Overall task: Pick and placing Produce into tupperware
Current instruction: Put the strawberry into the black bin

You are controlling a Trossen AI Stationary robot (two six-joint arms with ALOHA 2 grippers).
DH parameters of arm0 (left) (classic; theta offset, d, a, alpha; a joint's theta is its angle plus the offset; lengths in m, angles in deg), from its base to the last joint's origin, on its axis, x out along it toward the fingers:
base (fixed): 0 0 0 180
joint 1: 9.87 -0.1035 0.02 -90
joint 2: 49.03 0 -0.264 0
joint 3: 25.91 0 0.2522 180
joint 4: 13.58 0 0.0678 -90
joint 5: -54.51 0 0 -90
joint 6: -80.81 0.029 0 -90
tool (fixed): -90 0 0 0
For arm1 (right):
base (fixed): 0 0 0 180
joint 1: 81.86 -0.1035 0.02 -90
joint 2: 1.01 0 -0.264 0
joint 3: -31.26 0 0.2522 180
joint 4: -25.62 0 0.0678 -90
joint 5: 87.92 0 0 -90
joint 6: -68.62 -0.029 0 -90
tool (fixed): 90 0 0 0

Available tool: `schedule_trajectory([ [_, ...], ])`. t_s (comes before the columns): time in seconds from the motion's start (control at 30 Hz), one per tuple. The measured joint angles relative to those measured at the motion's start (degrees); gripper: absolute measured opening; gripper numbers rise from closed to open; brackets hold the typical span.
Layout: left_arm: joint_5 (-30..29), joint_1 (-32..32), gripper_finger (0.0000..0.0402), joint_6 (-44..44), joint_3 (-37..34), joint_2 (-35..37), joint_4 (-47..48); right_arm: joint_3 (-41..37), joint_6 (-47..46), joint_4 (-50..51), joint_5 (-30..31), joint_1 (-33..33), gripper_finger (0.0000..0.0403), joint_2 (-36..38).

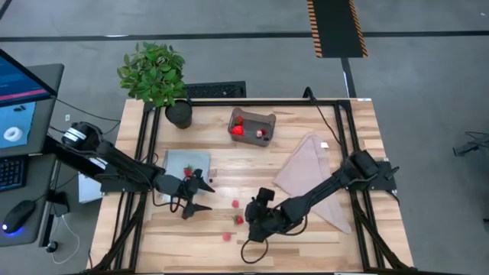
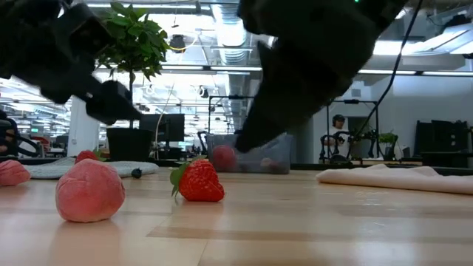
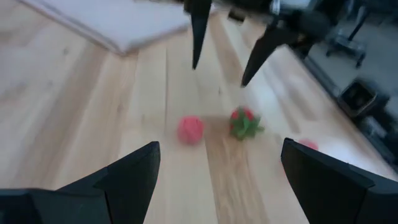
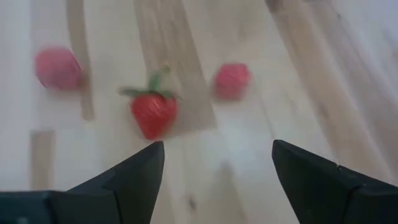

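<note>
Produce: from above, a strawberry and two pink pieces lie on the table beside my right gripper; the tupperware holds red fruit at the far edge. My left gripper hovers near the mat, fingers apart. Low view: strawberry beside a pink piece. Right wrist view: my fingers are spread before the strawberry.

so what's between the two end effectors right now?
High view: bare wood and one pink berry lie between the left end effector and right end effector. The strawberry sits just by the right one.
</note>
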Motion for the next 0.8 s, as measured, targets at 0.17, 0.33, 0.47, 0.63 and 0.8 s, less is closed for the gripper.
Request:
schedule_trajectory([
  [0.17, -1.21, 1.53, 0.0322, -0.08, 3.76, -8.71, -0.87, -0.12, -0.18, -2.74, -0.02, -0.40, 0.0312, -2.44],
  [0.33, 1.86, 2.21, 0.0322, 0.67, 9.27, -15.84, -0.86, -0.17, -2.33, -2.18, -0.10, -0.70, 0.0306, -3.00],
  [0.47, 3.24, 2.40, 0.0322, 0.92, 12.69, -19.46, 0.36, -0.17, -2.70, -4.12, -0.05, -1.10, 0.0306, -3.00],
  [0.63, 3.91, 2.63, 0.0322, 1.27, 14.52, -20.76, 0.05, -0.17, -3.16, -5.08, -0.14, -2.18, 0.0306, -2.98],
  [0.8, 3.12, 2.61, 0.0322, 1.90, 15.27, -21.11, 0.27, -0.17, -2.82, -9.06, 0.22, -2.79, 0.0306, -2.98],
])
